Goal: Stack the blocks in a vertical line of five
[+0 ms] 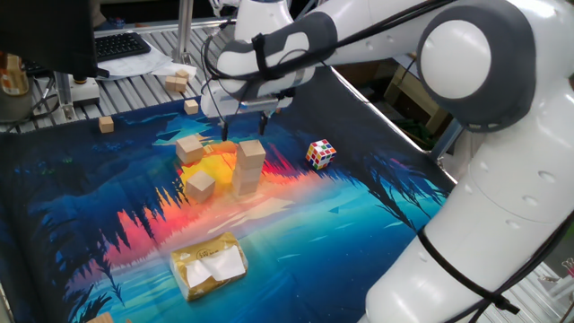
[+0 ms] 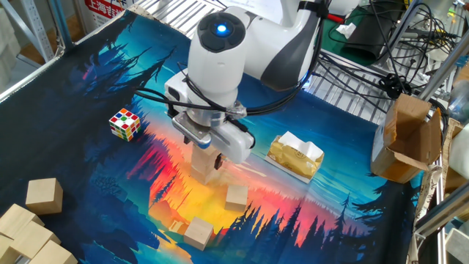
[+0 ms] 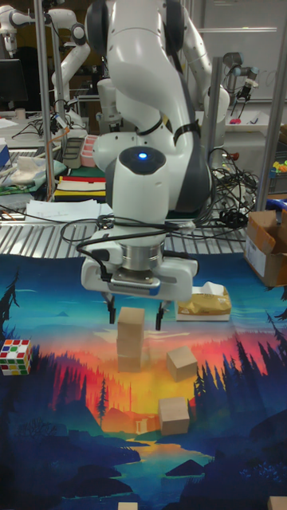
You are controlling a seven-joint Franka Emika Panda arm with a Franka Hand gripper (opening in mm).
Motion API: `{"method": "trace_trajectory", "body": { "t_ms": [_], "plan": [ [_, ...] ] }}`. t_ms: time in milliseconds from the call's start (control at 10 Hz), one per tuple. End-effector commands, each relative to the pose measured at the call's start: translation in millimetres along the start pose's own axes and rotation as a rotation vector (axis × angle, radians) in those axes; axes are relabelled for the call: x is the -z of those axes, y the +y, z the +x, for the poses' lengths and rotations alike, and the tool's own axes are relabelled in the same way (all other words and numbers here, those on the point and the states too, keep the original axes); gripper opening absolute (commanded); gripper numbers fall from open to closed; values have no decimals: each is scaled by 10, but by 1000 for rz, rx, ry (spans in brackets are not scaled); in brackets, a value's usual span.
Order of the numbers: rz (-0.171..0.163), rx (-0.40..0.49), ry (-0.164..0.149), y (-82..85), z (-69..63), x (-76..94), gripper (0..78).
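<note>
Three plain tan wooden cubes (image 3: 131,341) stand stacked under the released two-finger gripper (image 3: 135,314), so fetching the loose cube (image 3: 182,362) beside this stack should follow.

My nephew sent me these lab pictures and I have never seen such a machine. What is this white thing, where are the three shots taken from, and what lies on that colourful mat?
The white thing is a robot arm ending in a two-finger gripper. All three pictures show one moment: two cameras look at the table from different sides, and the tall picture faces the arm head-on. On the painted mat stands a stack of wooden blocks, three high as far as I can tell. The gripper is open and holds nothing; its fingers hang on either side of the stack's top. Two loose blocks lie nearby, with a multicoloured puzzle cube and a yellow packet.
</note>
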State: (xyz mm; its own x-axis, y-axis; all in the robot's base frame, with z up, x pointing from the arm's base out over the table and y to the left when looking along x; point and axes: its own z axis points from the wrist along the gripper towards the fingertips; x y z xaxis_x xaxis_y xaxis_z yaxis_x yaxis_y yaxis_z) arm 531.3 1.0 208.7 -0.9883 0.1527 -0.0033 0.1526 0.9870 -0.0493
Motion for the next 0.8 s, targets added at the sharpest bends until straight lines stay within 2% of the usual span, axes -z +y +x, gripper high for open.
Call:
{"method": "trace_trajectory", "body": {
  "t_ms": [100,200,400,500,700,800],
  "plan": [
    [-32,-198,52,60,-228,133,775],
    [-48,-247,57,92,-281,136,775],
    [-46,-281,56,165,-374,115,775],
    [-46,-282,55,178,-391,111,775],
    [-46,-265,55,248,-506,96,775],
    [-46,-267,55,253,-514,94,775]
  ]
}}
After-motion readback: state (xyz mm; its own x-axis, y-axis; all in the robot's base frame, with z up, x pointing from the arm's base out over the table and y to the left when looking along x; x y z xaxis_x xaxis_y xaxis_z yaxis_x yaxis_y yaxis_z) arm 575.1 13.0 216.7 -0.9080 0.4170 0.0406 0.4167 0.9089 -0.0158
